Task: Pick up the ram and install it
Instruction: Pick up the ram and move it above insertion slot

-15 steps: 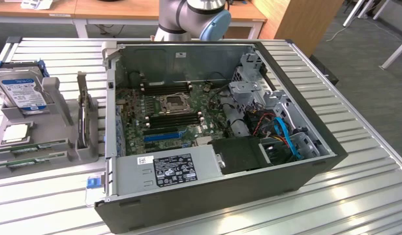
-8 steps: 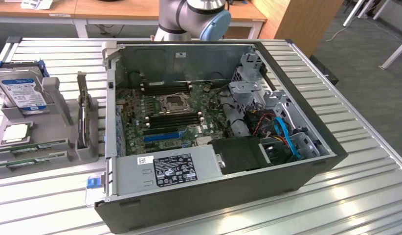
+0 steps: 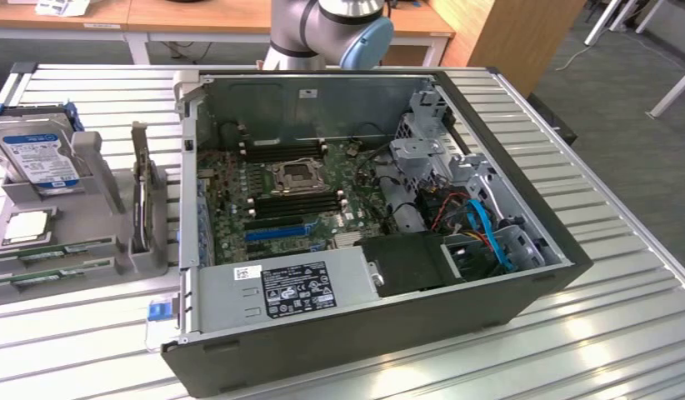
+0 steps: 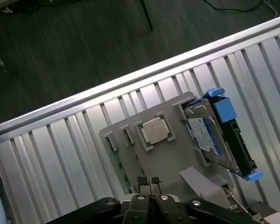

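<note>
Exterior view, from its left: grey holder (image 3: pixel 120 250) on the slatted table (image 3: pixel 87 342), carrying loose parts. HDD (image 3: pixel 37 158) propped upright in a blue caddy, CPU (image 3: pixel 26 225) flat in its recess, ram (image 3: pixel 56 249) on its long edge in a groove along the near edge w/ a 2nd green stick (image 3: pixel 42 273) just beside it. Grooves prob. there to keep each part at a fixed, repeatable spot for a pick. Further toward that view's right: open PC case (image 3: pixel 521 308) lying on its side, so mobo (image 3: pixel 320 187) faces up and is reachable from above. Black memory slots (image 3: pixel 282 150) on either side of the CPU socket (image 3: pixel 292 177), looking empty; blue expansion slot (image 3: pixel 278 231) nearer the camera; PSU (image 3: pixel 287 287) at the near wall; blue cables (image 3: pixel 492 233) at the exterior view's right. Arm (image 3: pixel 320 25) behind the case. Wrist view: gripper (image 4: pixel 148 181) above the holder (image 4: pixel 172 158), looking down, jaws together w/ nothing between them. Ram (image 4: pixel 116 161) seen as a green edge in its groove, close to the gripper but not touched; then CPU (image 4: pixel 154 130), then HDD (image 4: pixel 207 135). Judged: ram not yet picked, install not begun.
</note>
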`<control>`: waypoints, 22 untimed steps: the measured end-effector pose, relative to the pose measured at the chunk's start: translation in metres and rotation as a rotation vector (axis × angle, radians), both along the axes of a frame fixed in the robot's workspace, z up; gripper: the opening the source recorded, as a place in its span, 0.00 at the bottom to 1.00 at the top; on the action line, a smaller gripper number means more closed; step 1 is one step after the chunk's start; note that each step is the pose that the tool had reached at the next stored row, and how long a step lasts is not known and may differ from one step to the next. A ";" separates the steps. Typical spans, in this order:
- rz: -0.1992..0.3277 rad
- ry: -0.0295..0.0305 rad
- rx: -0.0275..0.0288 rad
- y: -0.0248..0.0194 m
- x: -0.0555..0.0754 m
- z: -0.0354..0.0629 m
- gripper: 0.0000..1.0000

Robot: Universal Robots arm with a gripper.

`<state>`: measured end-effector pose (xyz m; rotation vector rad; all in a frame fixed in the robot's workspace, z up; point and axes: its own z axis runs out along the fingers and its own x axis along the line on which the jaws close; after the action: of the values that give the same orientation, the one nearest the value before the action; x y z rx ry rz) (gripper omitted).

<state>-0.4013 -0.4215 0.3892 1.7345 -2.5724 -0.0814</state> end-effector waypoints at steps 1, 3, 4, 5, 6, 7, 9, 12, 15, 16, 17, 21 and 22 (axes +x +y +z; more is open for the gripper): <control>0.014 0.0000 -0.0005 0.0000 0.000 0.0000 0.10; 0.044 0.0001 -0.0017 0.0000 0.000 0.0000 0.10; 0.058 0.0001 -0.0021 0.0000 0.000 0.0000 0.10; 0.072 0.0001 -0.0024 0.0000 0.000 -0.0001 0.10; 0.086 0.0002 -0.0029 0.0000 0.000 -0.0001 0.10; 0.100 0.0002 -0.0033 0.0000 0.000 -0.0001 0.10; 0.129 0.0003 -0.0040 0.0000 0.000 0.0000 0.10; 0.170 0.0005 -0.0052 0.0000 0.000 -0.0001 0.10; 0.178 0.0008 -0.0057 0.0000 0.000 -0.0001 0.10; 0.178 0.0008 -0.0057 0.0000 0.000 -0.0001 0.10; 0.178 0.0008 -0.0056 0.0000 0.000 -0.0001 0.10; 0.178 0.0009 -0.0057 0.0000 0.000 -0.0001 0.10; 0.178 0.0008 -0.0056 0.0000 0.000 -0.0001 0.10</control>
<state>-0.4013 -0.4215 0.3891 1.9506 -2.4023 -0.0691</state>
